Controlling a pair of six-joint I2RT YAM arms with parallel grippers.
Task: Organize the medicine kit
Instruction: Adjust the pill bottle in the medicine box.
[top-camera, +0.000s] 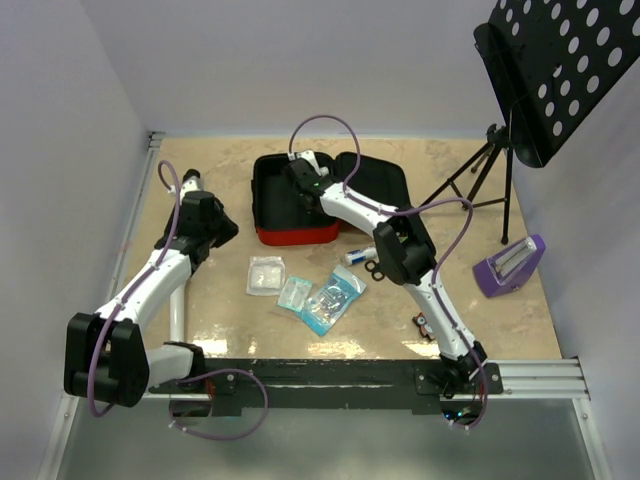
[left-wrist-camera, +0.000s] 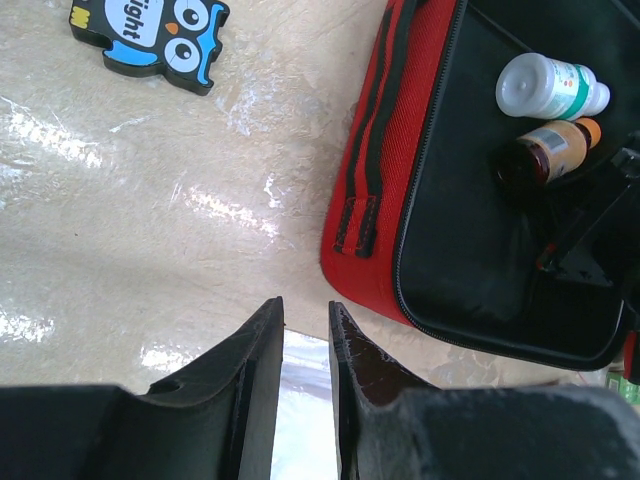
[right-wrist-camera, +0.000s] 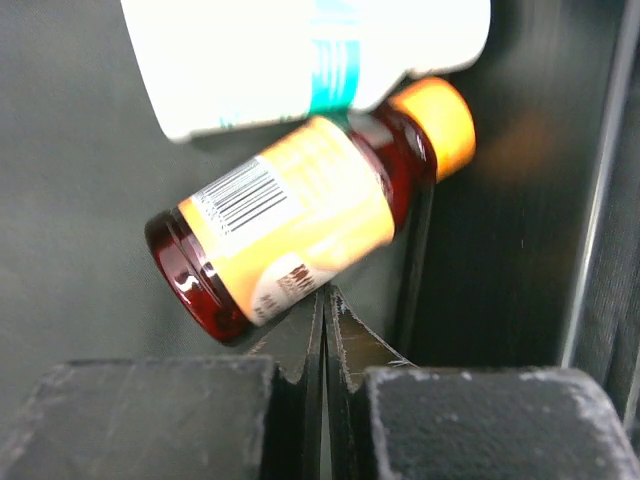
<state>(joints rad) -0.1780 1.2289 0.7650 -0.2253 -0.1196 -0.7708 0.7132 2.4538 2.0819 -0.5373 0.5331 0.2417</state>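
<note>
Beige tabletop (left-wrist-camera: 150, 200), one medicine kit (left-wrist-camera: 372, 150), two bottles (left-wrist-camera: 550, 87), left fingers (left-wrist-camera: 252, 370) parted, right fingers (right-wrist-camera: 292, 352) clenched.

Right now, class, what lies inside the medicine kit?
Inside the medicine kit lie a white bottle and an amber bottle with an orange cap, side by side on black lining. The shut right end effector sits beside them; its arm hides some lining from above.

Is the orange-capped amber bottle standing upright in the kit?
No, the amber bottle lies on its side in the medicine kit, beside the white bottle.
</note>
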